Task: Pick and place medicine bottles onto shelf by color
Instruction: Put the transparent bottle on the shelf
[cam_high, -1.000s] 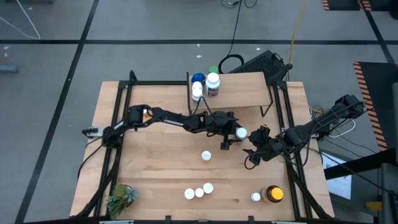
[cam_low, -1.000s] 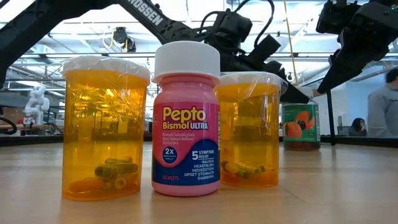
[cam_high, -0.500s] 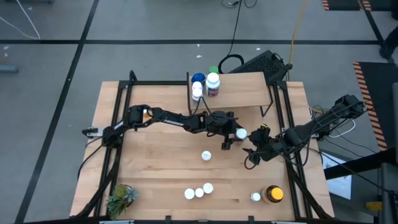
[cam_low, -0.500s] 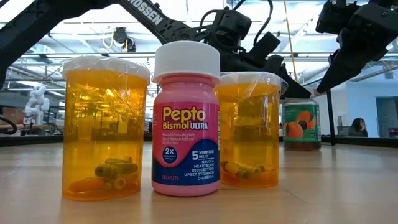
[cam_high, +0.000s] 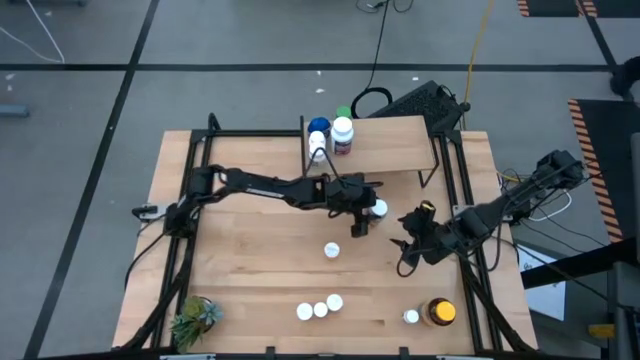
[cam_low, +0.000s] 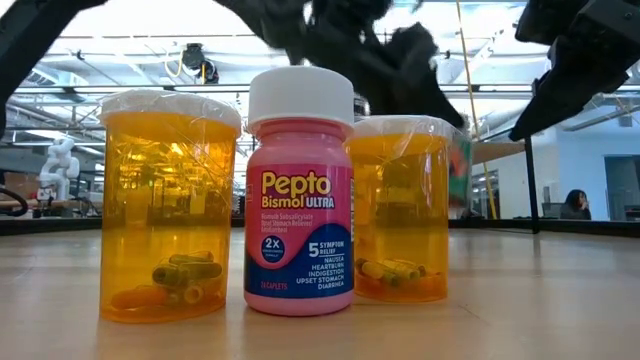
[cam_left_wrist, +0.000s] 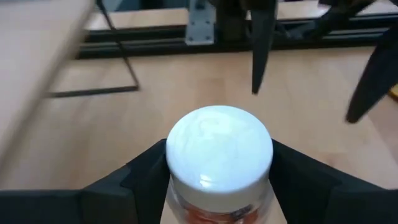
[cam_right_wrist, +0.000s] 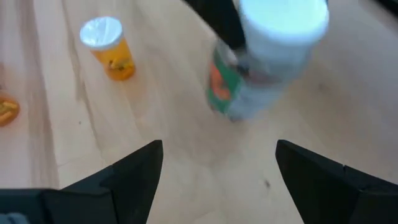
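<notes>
The left gripper is clamped on a white-capped bottle, its two dark fingers pressing both sides of the body just below the cap; the bottle is clear of the wooden table. The shelf lies just beyond this gripper, with a cluster of bottles standing at its left end. The right gripper hangs just beside the held bottle on its far side from the left arm, its fingers spread wide with nothing between them. An orange bottle with a white cap stands on the table a little past the right gripper, and three more bottles stand well in front of both grippers near the front edge.
</notes>
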